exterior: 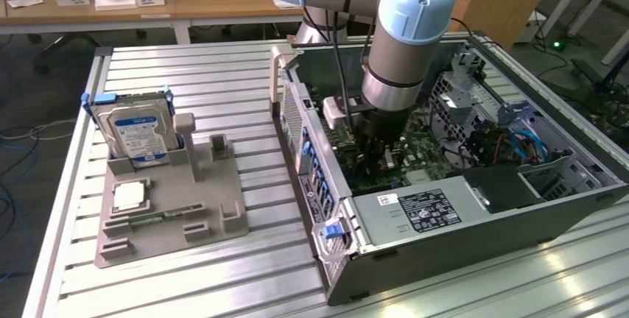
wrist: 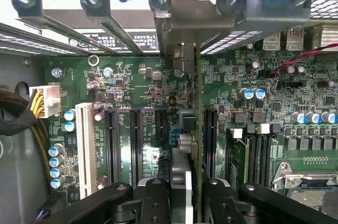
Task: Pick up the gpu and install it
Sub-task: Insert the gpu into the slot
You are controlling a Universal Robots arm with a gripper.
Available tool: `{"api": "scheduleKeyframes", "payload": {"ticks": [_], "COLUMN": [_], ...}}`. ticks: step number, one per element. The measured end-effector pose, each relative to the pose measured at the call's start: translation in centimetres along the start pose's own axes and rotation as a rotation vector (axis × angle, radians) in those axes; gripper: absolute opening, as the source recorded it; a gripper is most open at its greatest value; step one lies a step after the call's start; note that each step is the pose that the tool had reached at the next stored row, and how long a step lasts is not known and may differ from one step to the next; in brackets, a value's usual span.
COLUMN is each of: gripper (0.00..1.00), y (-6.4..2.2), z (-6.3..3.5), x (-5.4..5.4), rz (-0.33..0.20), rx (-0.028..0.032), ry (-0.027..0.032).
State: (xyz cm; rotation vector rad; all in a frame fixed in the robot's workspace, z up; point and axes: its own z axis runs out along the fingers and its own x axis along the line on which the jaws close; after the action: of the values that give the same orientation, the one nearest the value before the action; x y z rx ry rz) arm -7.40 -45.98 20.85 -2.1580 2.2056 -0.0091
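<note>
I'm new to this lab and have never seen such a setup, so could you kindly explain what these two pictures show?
The exterior view looks from off the arm at a grey and blue robot arm reaching into an open computer case on a metal table. Toward that view's left, a grey holder carries a hard drive with a blue label. The wrist view comes from a camera on the arm, looking past the gripper at the green motherboard. The gripper is shut on the gpu, a thin card seen edge-on, standing upright over the black slots, its metal bracket at the case's rear wall.
</note>
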Motion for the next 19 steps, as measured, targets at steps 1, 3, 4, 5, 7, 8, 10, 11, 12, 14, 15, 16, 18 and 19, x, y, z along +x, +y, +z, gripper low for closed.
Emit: {"api": "scheduleKeyframes", "payload": {"ticks": [1,3,4,5,7,8,10,11,12,14,15,16,18,19], "gripper": [0.28,0.28,0.28,0.28,0.28,0.29,0.34,0.34,0.34,0.34,0.34,0.34,0.34,0.34], "y": [0.0,0.0,0.0,0.0,0.01,0.01,-0.01,0.0,-0.01,-0.04,-0.06,-0.07,-0.11,-0.13], "z": [0.0,0.0,0.0,-0.01,-0.01,0.13,0.06,-0.03,-0.15,-0.72,-1.16,-1.6,-2.51,-2.95], "x": [0.0,0.0,0.0,0.0,0.0,0.0,0.0,0.0,0.0,0.0,0.0,-0.1,-0.1,-0.1], "rz": [0.0,0.0,0.0,0.0,0.0,0.0,0.0,0.0,0.0,0.0,0.0,0.0,0.0,0.0], "rx": [0.0,0.0001,0.0,-0.0001,-0.0002,0.0013,0.0011,0.0007,0.0008,0.0013,0.0016,0.0018,0.0021,0.0024], "ry": [0.0,-0.0001,-0.0001,0.0001,-0.0002,-0.0052,-0.0044,-0.0028,-0.0024,-0.0023,-0.0022,-0.0024,-0.0022,-0.0022]}}
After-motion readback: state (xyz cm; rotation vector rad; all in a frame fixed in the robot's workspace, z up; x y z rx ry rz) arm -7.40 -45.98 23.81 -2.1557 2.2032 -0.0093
